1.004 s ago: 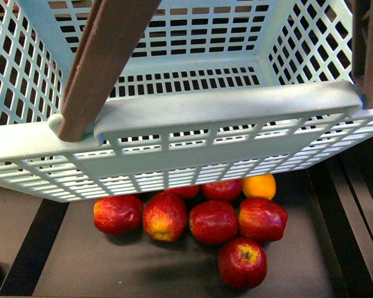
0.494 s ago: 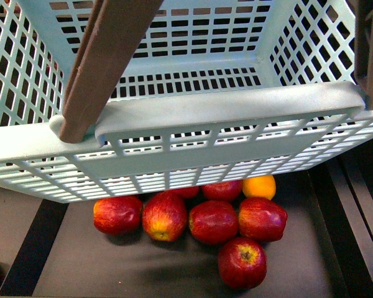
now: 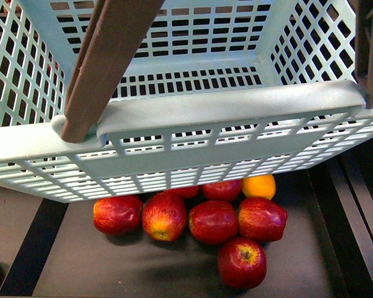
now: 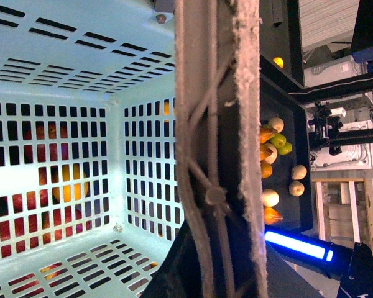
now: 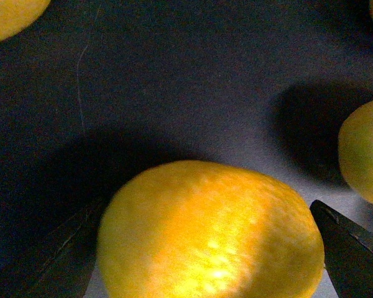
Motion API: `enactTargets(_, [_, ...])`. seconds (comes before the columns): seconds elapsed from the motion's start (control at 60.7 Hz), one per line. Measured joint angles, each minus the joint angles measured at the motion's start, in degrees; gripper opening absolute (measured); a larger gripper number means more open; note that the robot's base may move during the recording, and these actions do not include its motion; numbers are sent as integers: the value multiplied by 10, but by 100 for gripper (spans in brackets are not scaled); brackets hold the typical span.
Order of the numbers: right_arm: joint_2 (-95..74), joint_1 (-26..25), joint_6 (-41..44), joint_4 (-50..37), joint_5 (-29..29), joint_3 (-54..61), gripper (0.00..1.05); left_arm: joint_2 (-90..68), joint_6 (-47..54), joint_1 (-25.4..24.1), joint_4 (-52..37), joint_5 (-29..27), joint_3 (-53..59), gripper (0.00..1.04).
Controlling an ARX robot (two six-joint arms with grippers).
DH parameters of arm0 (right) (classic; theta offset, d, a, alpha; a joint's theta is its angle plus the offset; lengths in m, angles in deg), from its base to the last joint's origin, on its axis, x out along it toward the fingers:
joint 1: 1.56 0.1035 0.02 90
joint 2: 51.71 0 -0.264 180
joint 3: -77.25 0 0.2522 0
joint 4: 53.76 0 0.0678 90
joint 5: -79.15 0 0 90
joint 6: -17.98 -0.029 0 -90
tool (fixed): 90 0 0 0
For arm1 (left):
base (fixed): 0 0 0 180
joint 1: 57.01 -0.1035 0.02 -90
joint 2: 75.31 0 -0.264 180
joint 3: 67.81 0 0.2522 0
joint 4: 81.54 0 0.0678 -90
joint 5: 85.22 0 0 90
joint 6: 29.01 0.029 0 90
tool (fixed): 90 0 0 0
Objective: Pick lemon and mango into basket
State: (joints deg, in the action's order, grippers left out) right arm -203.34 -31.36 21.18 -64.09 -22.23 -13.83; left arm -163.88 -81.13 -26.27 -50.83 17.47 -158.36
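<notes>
Grasping of the bright yellow, oval, dimple-skinned lemon (image 5: 211, 233) is judged to be the step in hand. In the right wrist view the fruit is seen lying on a dark matte counter (image 5: 174, 81), and the right gripper (image 5: 202, 225) is set astride it, one dark fingertip at each end. The jaws are spread about as wide as the lemon is long, and nothing is lifted. Whether the tips already touch the skin cannot be told. Three more yellow fruits (image 5: 363, 152) are seen nearby, apart from the lemon. No counter edge is shown there, so its place on the counter cannot be fixed.

In the front view the pale teal, slotted plastic basket (image 3: 236, 105) is held high and tilted, its rim close to the camera. It is probably kept there so that fruit can be dropped in from the side. Nothing is seen lying on its floor. A brown swing handle (image 4: 217, 124) fills the left wrist view. The basket is therefore judged to be carried by that arm, but the left gripper itself cannot be made out.

Glossy red apples (image 3: 211, 220) and a round orange fruit (image 3: 259, 186) lie clustered under the basket's near edge. No mango can be identified with confidence
</notes>
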Motion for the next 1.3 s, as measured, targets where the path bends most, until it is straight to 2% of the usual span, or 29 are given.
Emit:
enactTargets(0.082, [-3,0,-9,7,5,-3,86,0,0,0,0,0,0,5])
enactTargets(0.181, [-3,-2,-15,9,7,-5,81,0,0,0,0,0,0,5])
enactTargets(0.412, [2,-4,-21,4,13,4,80,0,0,0,0,0,0,5])
enactTargets(0.675, [54,-12,-23,-21,41,66,80,0,0,0,0,0,0,5])
enactTargets(0.889, [166,-10,-25,-83,108,153,80,0,0,0,0,0,0,5])
enactTargets(1.07, [305,10,-24,-163,210,268,80,0,0,0,0,0,0,5])
enactTargets(1.136, [372,24,-24,-172,257,314,80,0,0,0,0,0,0,5])
enactTargets(1.301, [517,63,-22,-149,311,381,80,0,0,0,0,0,0,5])
